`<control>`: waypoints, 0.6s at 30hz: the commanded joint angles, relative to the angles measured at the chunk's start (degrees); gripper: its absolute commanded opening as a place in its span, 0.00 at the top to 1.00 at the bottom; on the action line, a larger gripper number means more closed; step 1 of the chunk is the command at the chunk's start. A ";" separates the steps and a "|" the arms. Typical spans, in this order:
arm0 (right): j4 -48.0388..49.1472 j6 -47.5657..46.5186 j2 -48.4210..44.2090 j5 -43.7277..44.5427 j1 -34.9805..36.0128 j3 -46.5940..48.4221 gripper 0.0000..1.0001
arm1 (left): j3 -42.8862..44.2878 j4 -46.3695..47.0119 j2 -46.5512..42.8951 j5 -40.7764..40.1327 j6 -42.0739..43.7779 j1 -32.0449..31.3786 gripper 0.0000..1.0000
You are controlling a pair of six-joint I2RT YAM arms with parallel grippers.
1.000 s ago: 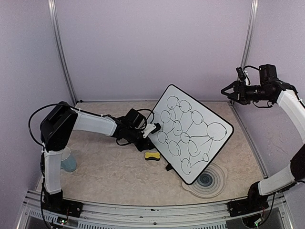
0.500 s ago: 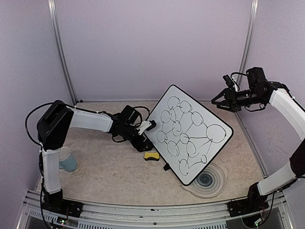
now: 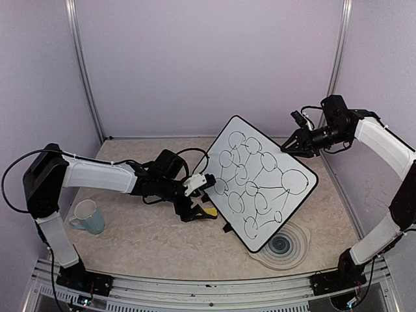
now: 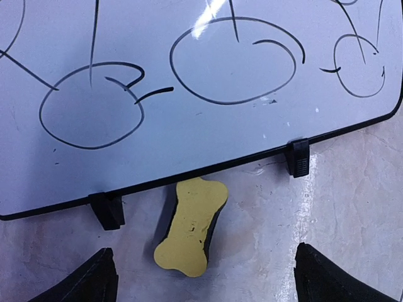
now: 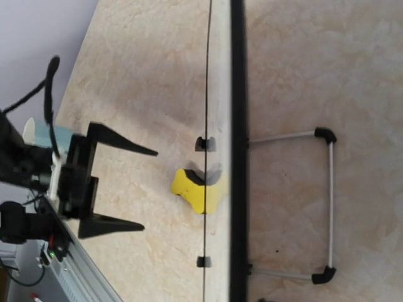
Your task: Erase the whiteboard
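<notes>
Large flat white rectangular whiteboard with thin black frame fills the upper view, marked with black ovals and lines. Two small black stand feet rest on the beige marbled table. A yellow bone-shaped foam eraser lies just below the frame, between the feet. The left gripper shows black fingertips spread wide, clear of the eraser.
</notes>
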 commanded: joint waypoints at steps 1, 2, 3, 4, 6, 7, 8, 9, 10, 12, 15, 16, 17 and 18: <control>-0.81 -0.63 1.41 -0.93 0.96 0.83 0.68 | 0.45 1.64 2.16 -0.55 2.90 -1.26 0.07; -0.66 -0.56 1.57 -0.93 1.10 0.84 0.70 | 0.53 2.33 2.60 -1.18 3.41 -1.68 0.08; -0.58 -0.54 1.68 -1.12 1.20 0.82 0.72 | 0.73 2.63 3.29 -1.87 3.87 -1.92 0.09; -0.56 -0.48 1.79 -1.37 1.24 0.74 0.75 | 1.27 2.45 3.78 -2.42 4.48 -2.14 0.10; -0.28 -0.28 1.88 -2.00 1.25 0.61 0.79 | 3.01 0.96 5.25 -2.51 5.84 -2.36 0.12; -0.24 -0.15 1.89 -2.21 1.25 0.56 0.80 | 4.13 -0.03 6.42 -2.50 6.40 -2.34 0.13; -0.13 -0.06 1.89 -2.39 1.25 0.51 0.81 | 5.11 -1.13 7.18 -2.50 7.30 -2.40 0.15; -0.11 0.03 1.89 -2.49 1.25 0.43 0.82 | 6.04 -2.18 8.14 -2.69 8.13 -2.51 0.16; -0.05 -0.01 1.89 -2.51 1.25 0.31 0.84 | 6.84 -3.01 9.19 -3.10 8.95 -2.64 0.18; -0.10 0.07 1.89 -2.64 1.32 0.08 0.88 | 8.01 -3.94 10.40 -4.85 10.11 -3.02 0.20; -0.11 0.10 1.89 -2.78 1.25 -0.04 0.89 | 10.55 -5.97 11.96 -6.48 11.50 -3.63 0.23; -0.09 0.10 1.91 -2.85 1.25 -0.16 0.90 | 11.12 -6.38 12.47 -6.64 11.70 -3.74 0.24; -0.10 0.16 1.94 -2.93 1.26 -0.23 0.90 | 11.53 -6.69 12.93 -6.96 11.69 -3.83 0.25; -0.10 0.16 1.94 -2.91 1.29 -0.36 0.90 | 11.94 -6.96 13.18 -7.33 11.71 -3.85 0.26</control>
